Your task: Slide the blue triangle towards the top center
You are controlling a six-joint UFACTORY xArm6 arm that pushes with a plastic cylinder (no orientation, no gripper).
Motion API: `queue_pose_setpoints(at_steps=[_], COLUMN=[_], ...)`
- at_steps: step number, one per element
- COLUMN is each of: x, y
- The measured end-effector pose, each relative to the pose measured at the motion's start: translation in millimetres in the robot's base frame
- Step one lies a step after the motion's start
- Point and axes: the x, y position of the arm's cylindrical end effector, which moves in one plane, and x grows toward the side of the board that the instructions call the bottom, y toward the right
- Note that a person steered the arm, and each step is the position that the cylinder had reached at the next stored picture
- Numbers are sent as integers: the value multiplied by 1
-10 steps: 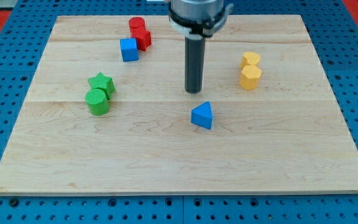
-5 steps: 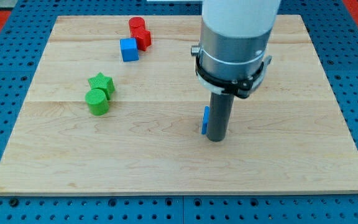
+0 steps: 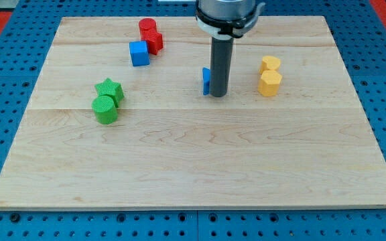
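The worktop is pale wood, smooth, with fine grain lines. The green blocks look smooth and matt. The blue cube looks smooth and matt. The rod is dark and dull.

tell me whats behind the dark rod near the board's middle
A blue block sits behind the rod; only a narrow strip of it shows at the rod's left edge. The rest, its shape included, is covered. My tip rests on the board right in front of it.
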Motion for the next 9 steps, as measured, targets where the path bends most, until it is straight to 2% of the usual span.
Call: queue_pose_setpoints(at_steps=[6, 9], x=[-84, -85], y=[-22, -30])
